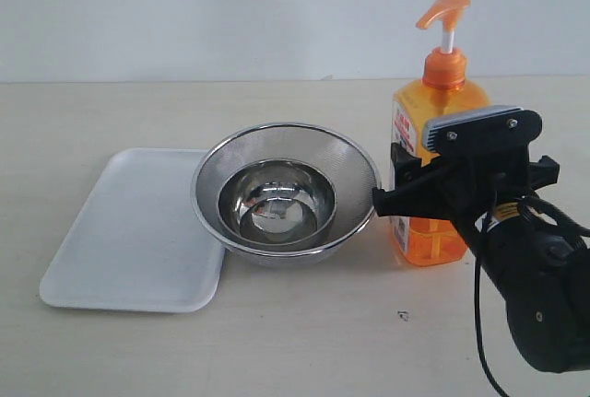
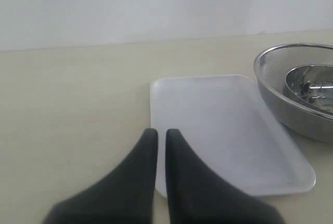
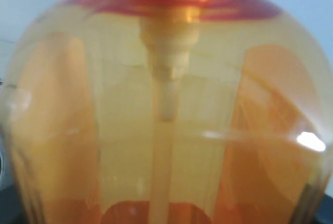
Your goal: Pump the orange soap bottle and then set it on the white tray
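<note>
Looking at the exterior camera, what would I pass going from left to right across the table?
white tray → steel bowl → orange soap bottle

The orange soap bottle [image 1: 433,239] stands upright on the bench at the right. Its pump head is raised on a white stem with the spout pointing left, and a white-and-red label faces left. The white tray [image 1: 129,231] lies flat, right beside the steel bowl at the left.
</note>
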Tool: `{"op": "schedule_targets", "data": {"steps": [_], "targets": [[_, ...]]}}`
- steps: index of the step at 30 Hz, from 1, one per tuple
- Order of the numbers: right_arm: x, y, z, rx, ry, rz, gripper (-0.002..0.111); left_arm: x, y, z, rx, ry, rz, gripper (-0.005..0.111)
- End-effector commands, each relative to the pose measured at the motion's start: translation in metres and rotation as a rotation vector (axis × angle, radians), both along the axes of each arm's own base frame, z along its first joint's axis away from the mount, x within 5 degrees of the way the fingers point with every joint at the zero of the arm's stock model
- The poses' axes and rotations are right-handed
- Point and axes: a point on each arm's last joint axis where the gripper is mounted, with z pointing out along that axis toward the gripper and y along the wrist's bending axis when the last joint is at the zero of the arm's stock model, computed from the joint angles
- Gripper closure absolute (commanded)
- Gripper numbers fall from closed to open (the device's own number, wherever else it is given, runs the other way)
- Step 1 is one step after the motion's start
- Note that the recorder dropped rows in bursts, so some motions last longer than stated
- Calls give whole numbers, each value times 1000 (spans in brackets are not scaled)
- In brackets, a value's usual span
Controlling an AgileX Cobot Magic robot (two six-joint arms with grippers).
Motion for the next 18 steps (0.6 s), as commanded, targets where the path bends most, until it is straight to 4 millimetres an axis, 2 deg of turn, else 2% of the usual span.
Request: {"op": "schedule_targets", "data": {"steps": [1, 18], "targets": [[3, 1, 13, 18, -101, -10, 109, 0, 0, -1, 7, -6, 4, 102], [3, 2, 13, 38, -98, -5, 109, 1, 1, 2, 2, -41, 7, 102]]}}
